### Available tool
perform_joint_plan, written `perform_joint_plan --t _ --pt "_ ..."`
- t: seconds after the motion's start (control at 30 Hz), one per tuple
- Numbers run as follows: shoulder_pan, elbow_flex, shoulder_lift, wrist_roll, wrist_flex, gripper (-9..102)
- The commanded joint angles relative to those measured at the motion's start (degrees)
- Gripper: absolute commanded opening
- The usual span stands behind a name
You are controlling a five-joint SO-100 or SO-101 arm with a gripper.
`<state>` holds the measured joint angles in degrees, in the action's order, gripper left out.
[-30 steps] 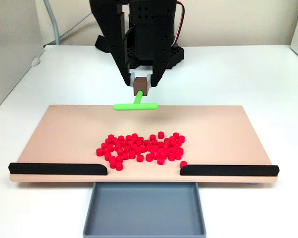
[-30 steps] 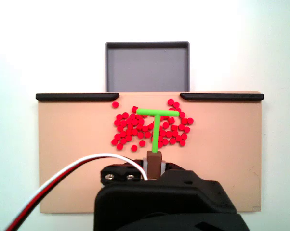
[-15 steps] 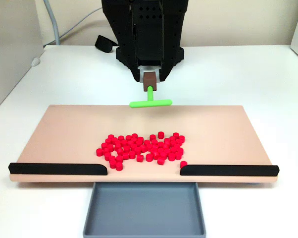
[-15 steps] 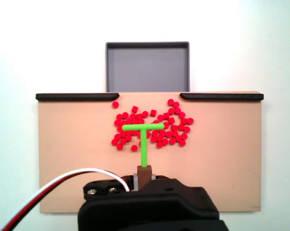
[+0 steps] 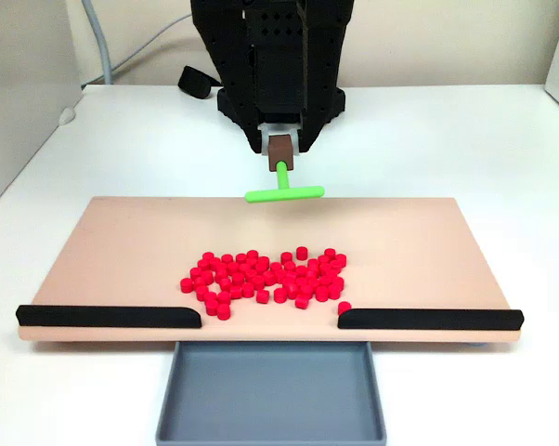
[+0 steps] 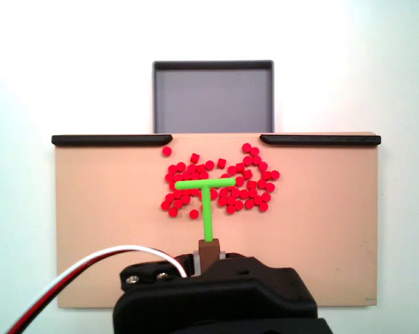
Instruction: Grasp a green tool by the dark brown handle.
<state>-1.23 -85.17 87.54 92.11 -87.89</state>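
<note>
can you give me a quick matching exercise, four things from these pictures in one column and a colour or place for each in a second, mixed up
Things:
1. green tool
2. pellets
3. tray
4. strips

Descriptions:
A. grey, off the board's edge by the gap
B. black, along one board edge, one each side of a gap
C. red, heaped mid-board
D. held by its brown handle in the claw

Pairs: 1-D, 2-C, 3-A, 4-B

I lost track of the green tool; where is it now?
The green tool hangs from the gripper by its brown handle, crossbar down, by the board's far edge in one fixed view, behind the red pellets.
</note>
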Motion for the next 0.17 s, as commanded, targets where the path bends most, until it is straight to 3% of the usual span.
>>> perform_joint_plan --t 0.0,0.13 --pt "-1.0 0.7 0.5 1.0 -0.1 0" --pt "-1.8 0.7 0.4 1.9 -0.1 0"
